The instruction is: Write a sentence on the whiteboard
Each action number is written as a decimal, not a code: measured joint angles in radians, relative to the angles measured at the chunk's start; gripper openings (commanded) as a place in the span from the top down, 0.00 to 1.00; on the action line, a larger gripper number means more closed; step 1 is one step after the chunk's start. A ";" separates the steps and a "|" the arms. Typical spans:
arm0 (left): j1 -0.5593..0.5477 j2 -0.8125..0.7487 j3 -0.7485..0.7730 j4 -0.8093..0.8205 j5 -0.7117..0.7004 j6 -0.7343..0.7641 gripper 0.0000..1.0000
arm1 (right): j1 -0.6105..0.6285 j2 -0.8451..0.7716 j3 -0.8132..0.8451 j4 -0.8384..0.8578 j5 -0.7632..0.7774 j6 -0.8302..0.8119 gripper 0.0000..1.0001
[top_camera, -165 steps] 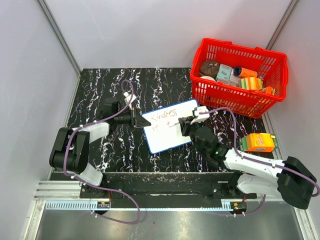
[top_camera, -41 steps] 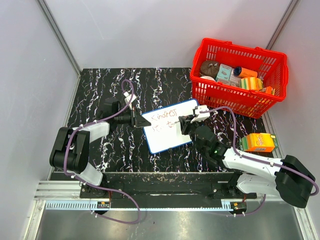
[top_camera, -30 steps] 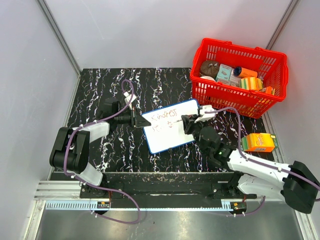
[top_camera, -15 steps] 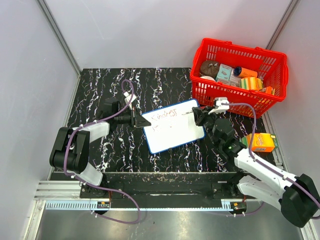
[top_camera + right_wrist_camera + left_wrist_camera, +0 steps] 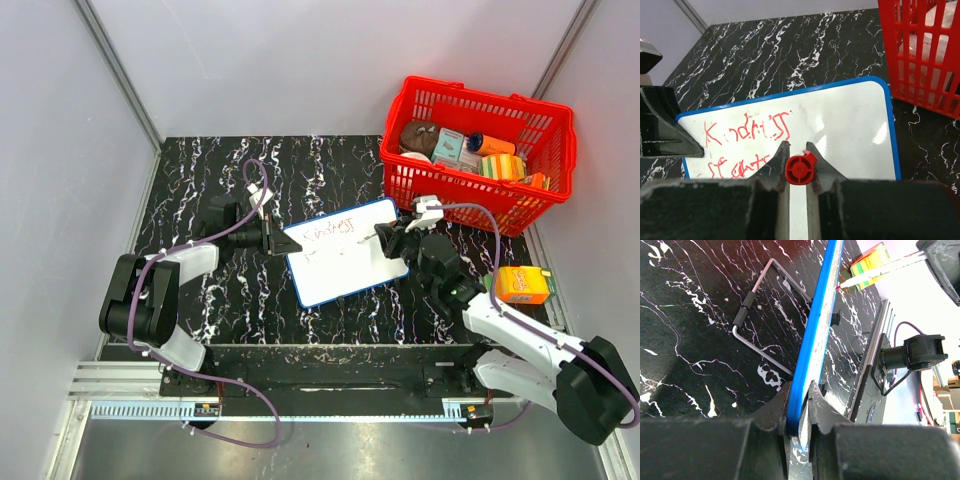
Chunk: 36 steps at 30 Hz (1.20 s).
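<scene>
Tabletop (image 5: 200, 170), black marble pattern: bare beyond and left of the whiteboard (image 5: 345, 272). Red basket (image 5: 480, 205): near the whiteboard's far right corner, apart from it. Whiteboard: white, thin blue frame, rounded corners, mid-table, set askew. Left gripper (image 5: 799, 392): clamped on the whiteboard's left edge. Right gripper (image 5: 796, 150): closed around a red marker (image 5: 801, 169) over the whiteboard's right half. Sentence (image 5: 747, 129): red handwriting, first line roughly "Kindness", second illegible.

The whiteboard (image 5: 350, 272), white with a thin blue frame and rounded corners, lies askew near the middle of the black marbled table (image 5: 200, 180). The sentence (image 5: 747, 127), in thin red marker, sits toward its left end: "Kindness", then a shorter second line, perhaps "starts".
</scene>
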 measured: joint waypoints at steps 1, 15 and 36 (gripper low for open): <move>0.000 0.000 0.000 0.000 0.000 0.000 1.00 | 0.002 0.008 0.000 0.000 0.000 0.000 1.00; 0.000 0.000 0.001 -0.001 0.000 0.003 1.00 | 0.007 0.027 0.000 0.033 0.010 0.018 1.00; 0.000 0.000 0.002 -0.003 0.000 0.003 1.00 | 0.008 0.032 0.000 0.007 0.037 0.041 1.00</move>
